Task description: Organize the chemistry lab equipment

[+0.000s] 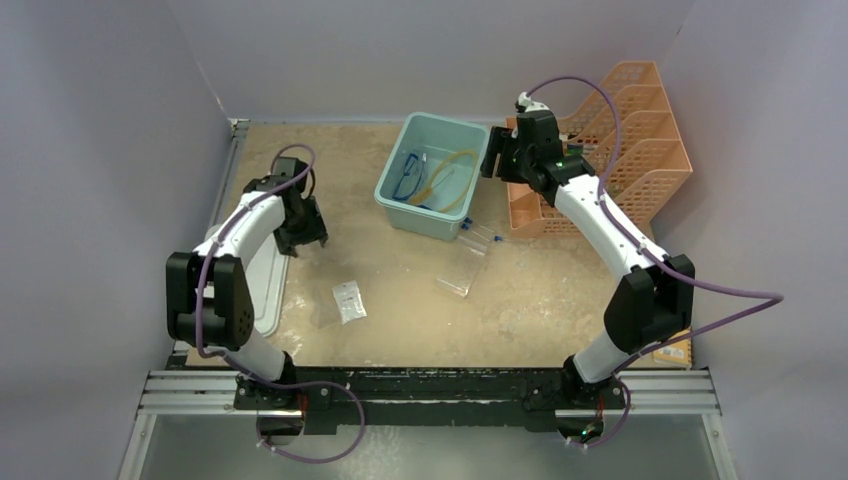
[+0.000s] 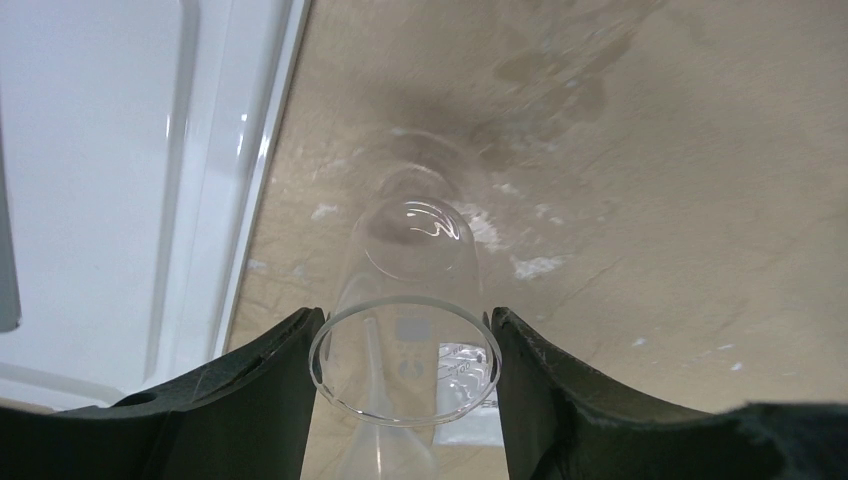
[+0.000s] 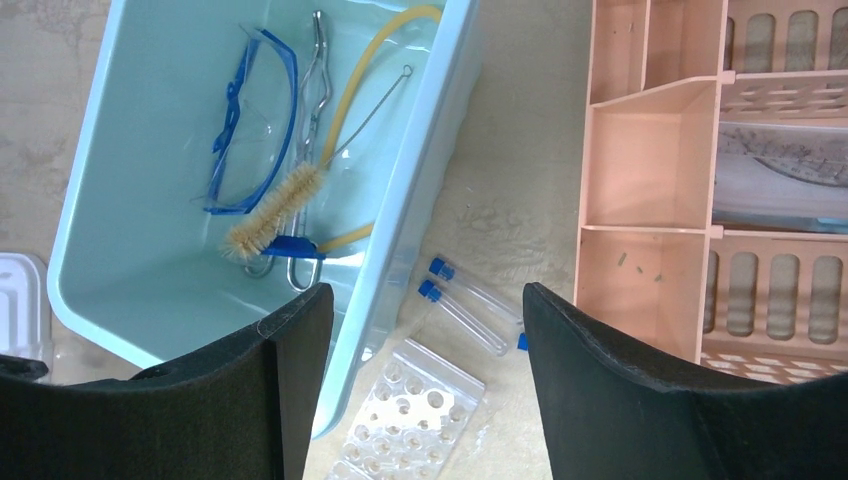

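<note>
Left wrist view: left hand (image 2: 406,325) clasps a clear round-rimmed glass beaker (image 2: 415,250) over the tan desk (image 2: 650,150); right wrist view: right hand (image 3: 425,300) gapes empty by a teal tub (image 3: 120,250).

The left arm (image 1: 232,235) bent toward the table's left edge. The left gripper (image 2: 405,335) pointed down, fingers clamping a clear glass vessel (image 2: 415,250). The right arm (image 1: 600,215) stretched toward the far edge, the right gripper (image 3: 420,300) spread wide, slanting down.

Goggles (image 3: 250,128), tongs (image 3: 318,45), amber tube (image 3: 365,55), brush (image 3: 272,215) lie in teal bin (image 3: 140,260).
</note>
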Available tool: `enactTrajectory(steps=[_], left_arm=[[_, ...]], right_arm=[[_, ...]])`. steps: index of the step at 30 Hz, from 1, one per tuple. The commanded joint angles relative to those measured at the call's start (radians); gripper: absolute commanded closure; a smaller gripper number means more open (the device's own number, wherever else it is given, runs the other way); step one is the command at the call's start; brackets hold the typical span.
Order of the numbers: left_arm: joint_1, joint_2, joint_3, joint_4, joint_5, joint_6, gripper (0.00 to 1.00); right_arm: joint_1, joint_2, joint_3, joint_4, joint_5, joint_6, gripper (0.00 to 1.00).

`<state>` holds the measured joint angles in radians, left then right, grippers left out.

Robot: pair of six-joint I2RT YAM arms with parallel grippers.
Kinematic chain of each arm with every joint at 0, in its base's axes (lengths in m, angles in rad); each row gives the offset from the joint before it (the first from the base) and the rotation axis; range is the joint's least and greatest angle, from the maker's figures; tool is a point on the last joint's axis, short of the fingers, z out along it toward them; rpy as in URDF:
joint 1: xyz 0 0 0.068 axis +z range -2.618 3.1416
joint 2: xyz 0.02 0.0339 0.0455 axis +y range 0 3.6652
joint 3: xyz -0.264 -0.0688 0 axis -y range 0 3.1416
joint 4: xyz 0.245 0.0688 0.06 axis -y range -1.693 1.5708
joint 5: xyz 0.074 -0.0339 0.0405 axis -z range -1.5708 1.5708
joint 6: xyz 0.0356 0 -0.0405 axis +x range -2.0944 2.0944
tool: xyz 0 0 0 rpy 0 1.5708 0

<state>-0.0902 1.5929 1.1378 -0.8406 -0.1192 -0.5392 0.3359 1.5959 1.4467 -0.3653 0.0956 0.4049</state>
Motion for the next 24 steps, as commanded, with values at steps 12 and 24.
enactTrajectory(steps=[12, 24], left_arm=[[-0.196, -0.226, 0.221, 0.326, 0.127, 0.082, 0.63], [-0.347, -0.077, 0.283, 0.580, 0.362, -0.032, 0.63]], right_arm=[[0.005, -0.045, -0.020, 0.094, 0.061, 0.038, 0.29], [-0.012, -0.070, -0.073, 0.074, 0.147, 0.137, 0.29]])
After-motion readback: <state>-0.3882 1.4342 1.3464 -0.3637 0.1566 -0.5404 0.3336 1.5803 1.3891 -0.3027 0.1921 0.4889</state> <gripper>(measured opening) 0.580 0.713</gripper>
